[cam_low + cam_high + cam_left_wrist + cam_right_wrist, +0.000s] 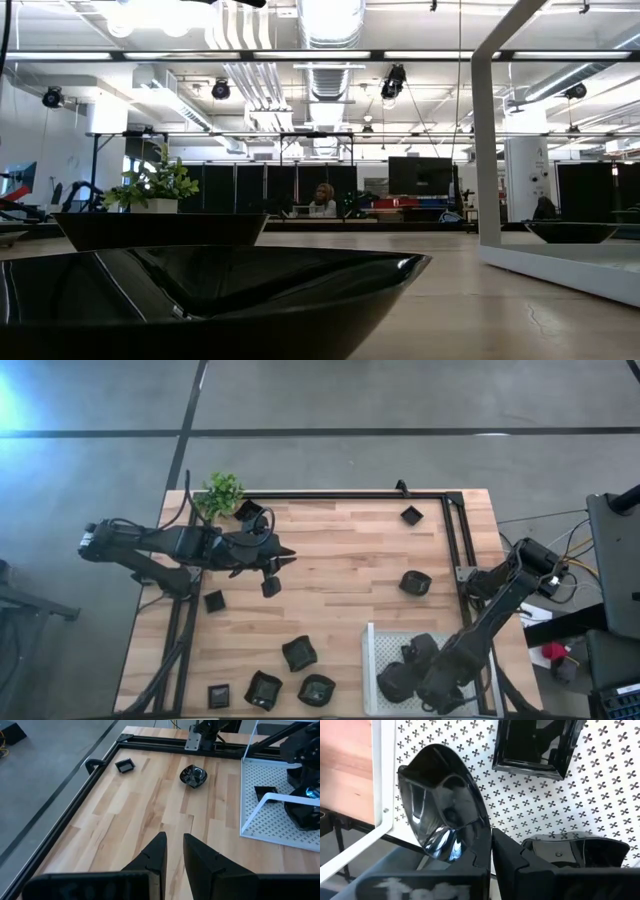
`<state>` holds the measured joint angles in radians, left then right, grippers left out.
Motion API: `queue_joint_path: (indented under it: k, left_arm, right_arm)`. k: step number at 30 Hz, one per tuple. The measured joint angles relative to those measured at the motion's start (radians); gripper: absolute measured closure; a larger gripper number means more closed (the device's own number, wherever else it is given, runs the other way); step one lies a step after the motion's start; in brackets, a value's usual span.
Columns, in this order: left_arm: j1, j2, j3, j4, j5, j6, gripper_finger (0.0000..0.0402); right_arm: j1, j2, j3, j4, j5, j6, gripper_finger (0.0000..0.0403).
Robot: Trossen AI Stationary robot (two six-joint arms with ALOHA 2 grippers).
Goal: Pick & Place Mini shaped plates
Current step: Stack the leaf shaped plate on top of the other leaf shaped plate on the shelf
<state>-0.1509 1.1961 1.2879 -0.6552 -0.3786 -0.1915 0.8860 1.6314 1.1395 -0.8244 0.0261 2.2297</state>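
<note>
We are over the white perforated tray [372, 660] at the near right corner of the table [340, 575], and our right hand [491, 851] has its fingers pinched together on the rim of a rounded black plate [442, 802], which tilts steeply above the tray floor. The danger here, as we judge it, is that thin edge grip: the plate is glossy and held by the rim alone, so a quick swing could let it twist or slip out and knock the square plate [537, 745] lying just beyond it, or the other dark plate [580, 852] close beside the fingers. Letting go from this tilt could also leave it leaning on the tray's raised wall rather than flat. The right arm reaches down and inward from the table's right edge, wrist bent low over the tray. Our left hand [174, 851] hovers above bare wood near the far left of the table, pointing across toward the tray, fingers a narrow gap apart with nothing between them. A small square plate [270, 587] sits just below it in the high view. More plates are scattered about: a wavy plate [415, 582] mid-right, a tiny square plate [411, 515] at the far rail, several plates [299, 653] along the near edge, and one plate [247, 511] beside the green plant [222, 492].
</note>
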Motion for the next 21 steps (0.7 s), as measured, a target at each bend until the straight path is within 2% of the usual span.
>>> queue_joint_path:
  k: [21]
  left_arm:
    - [0.0, 0.0, 0.0, 0.0, -0.004, -0.017, 0.0344]
  right_arm:
    - [-0.003, 0.002, -0.007, 0.054, -0.005, 0.023, 0.0394]
